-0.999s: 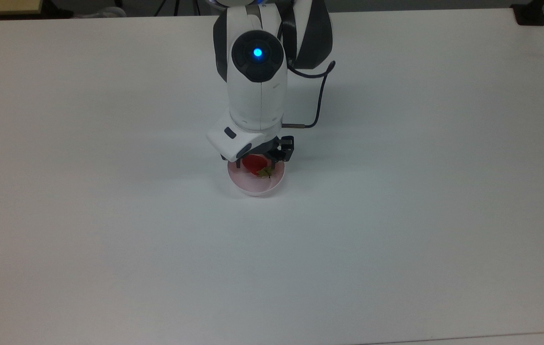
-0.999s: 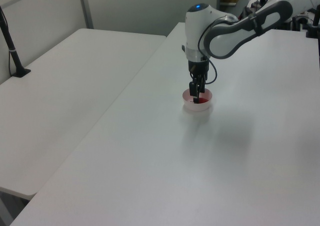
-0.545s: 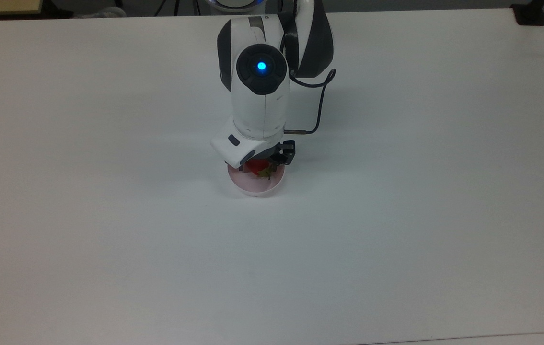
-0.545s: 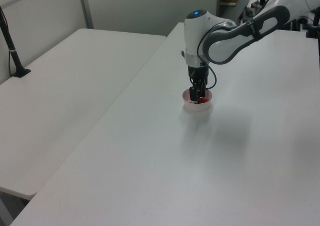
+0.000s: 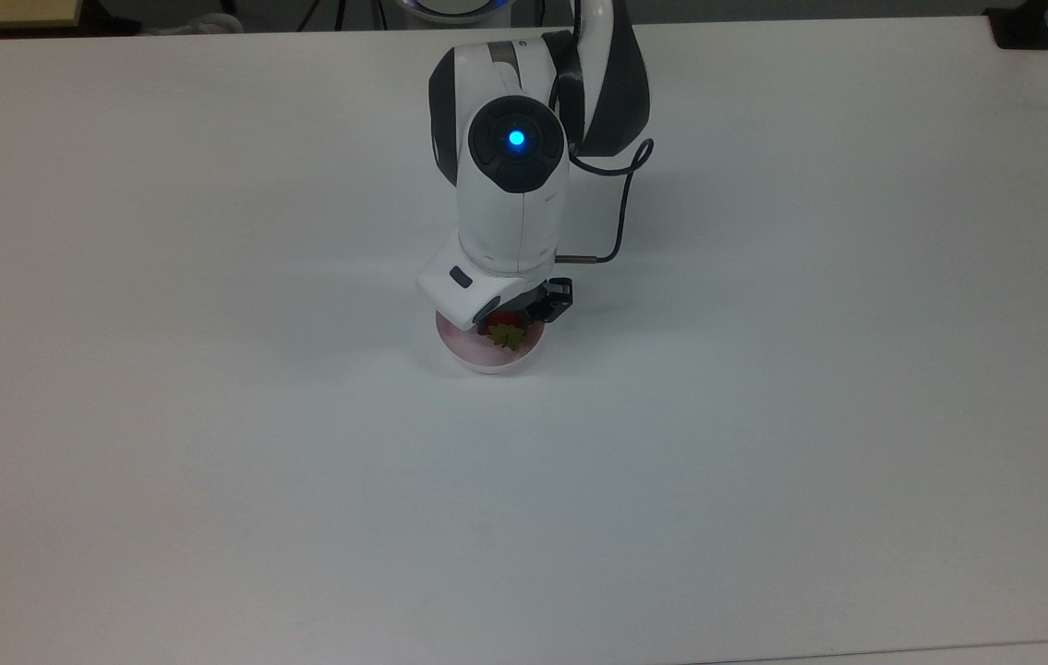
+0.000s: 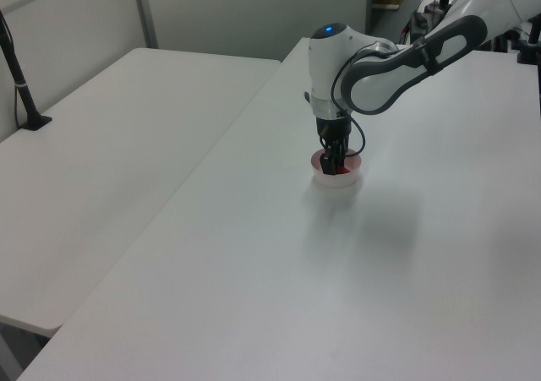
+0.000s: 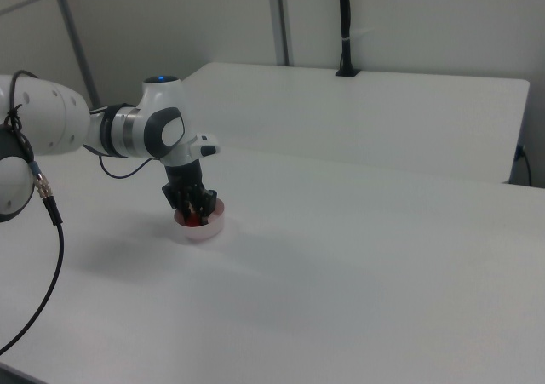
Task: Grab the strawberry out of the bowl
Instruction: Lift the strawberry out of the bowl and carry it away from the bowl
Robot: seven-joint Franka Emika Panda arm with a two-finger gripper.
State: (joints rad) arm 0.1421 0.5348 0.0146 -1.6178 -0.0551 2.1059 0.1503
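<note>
Where gripper (image 5: 507, 325) dips, glossy red strawberry (image 5: 507, 334), round pink bowl (image 5: 473, 353)

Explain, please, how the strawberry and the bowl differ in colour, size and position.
Colour: the strawberry is deep red with a green leafy cap, while the bowl is pale pink with a whitish rim.
Size: the strawberry is clearly smaller than the bowl.
Position: the strawberry lies inside the bowl, under the gripper; the bowl stands on the white table.
Both are small beside the arm.
</note>
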